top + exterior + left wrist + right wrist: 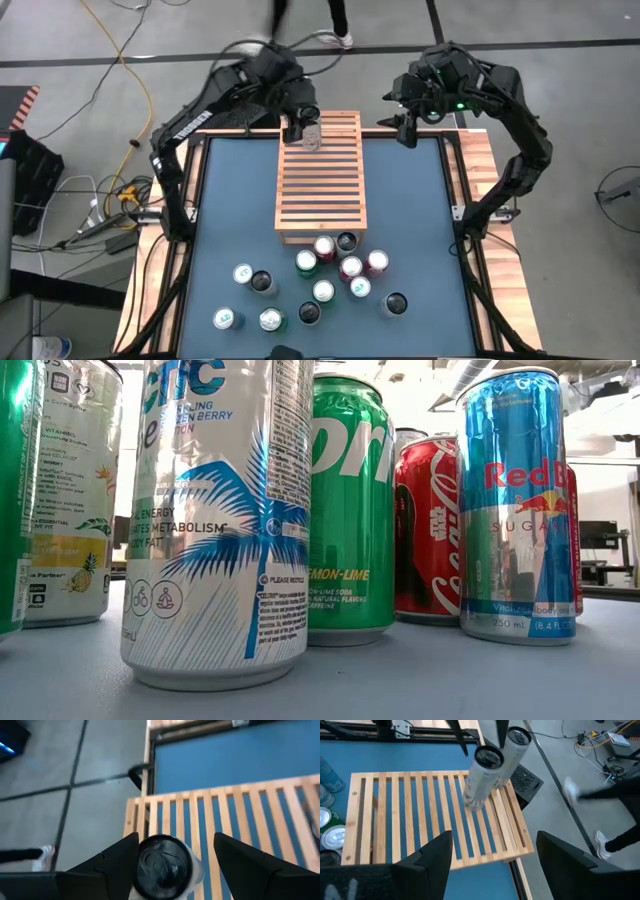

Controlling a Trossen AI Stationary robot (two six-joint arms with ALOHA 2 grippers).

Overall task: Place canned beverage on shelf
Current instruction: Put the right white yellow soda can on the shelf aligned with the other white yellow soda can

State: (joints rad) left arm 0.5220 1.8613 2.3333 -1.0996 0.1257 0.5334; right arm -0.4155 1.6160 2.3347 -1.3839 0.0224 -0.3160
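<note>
The slatted wooden shelf [322,190] lies mid-table on the blue top. A tall pale can with a dark top [162,867] [479,780] stands at the shelf's far left corner. A second tall pale can [512,750] stands just beyond it, toward the far edge. My left gripper [176,837] [305,128] reaches in from the left, open, with one finger on either side of the first can's top. My right gripper [494,832] [408,130] hovers open beside the shelf's far right corner with nothing between its fingers. My left gripper comes at the first can's top end slanting down from the table's left, fingers on its far and near sides. A gap shows between the near-side finger [240,865] and the can. The far-side finger [117,857] overlaps the can's outline; whether it touches cannot be told.
Several more cans [330,275] stand in a loose group on the blue table [230,200] near the shelf's near end; the low view sees them close up [220,520]. A person's legs [340,25] [615,835] pass beyond the far edge.
</note>
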